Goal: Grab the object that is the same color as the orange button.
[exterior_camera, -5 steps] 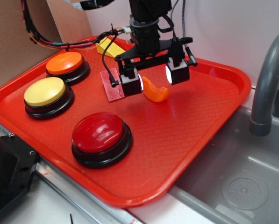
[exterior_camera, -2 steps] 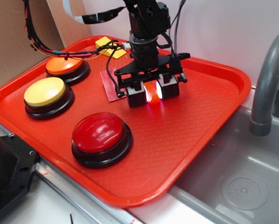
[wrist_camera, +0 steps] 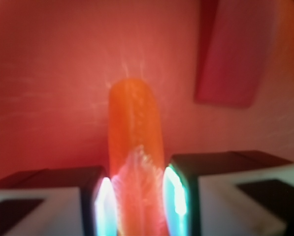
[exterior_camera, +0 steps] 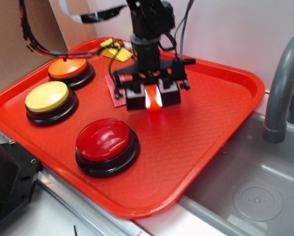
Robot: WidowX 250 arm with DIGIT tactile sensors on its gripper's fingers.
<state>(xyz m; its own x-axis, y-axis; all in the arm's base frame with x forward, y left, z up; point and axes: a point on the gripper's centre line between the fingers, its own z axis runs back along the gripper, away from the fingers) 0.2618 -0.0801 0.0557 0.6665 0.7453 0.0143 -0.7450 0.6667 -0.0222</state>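
1. Gripper [exterior_camera: 152, 96] pinches the orange wedge [exterior_camera: 152, 100] between its two pads; the wrist view shows the wedge [wrist_camera: 135, 162] squeezed from both sides, glowing where the pads press it.
2. Compared with a second ago, the pads have gone from spread wide on either side of the wedge to closed tight on it, and the whole gripper now sits a little nearer the front of the tray.
3. The wedge stays low over the red tray [exterior_camera: 225, 88], roughly at its middle; whether it rests on the tray floor or is just off it cannot be told.
4. A flat red rectangle [exterior_camera: 115, 90] lies on the tray just beside the gripper, partly hidden behind the near pad block; in the wrist view it [wrist_camera: 233, 54] sits beyond the wedge, apart from it.
5. The orange button [exterior_camera: 68, 67] stands at the tray's far left corner, with a yellow button [exterior_camera: 47, 96] in front of it and a red button [exterior_camera: 104, 140] nearest the camera.
6. A yellow block [exterior_camera: 116, 50] lies at the back edge behind the arm, crossed by cables.
7. A grey sink [exterior_camera: 255, 196] and a tap [exterior_camera: 284, 83] stand to the right of the tray.
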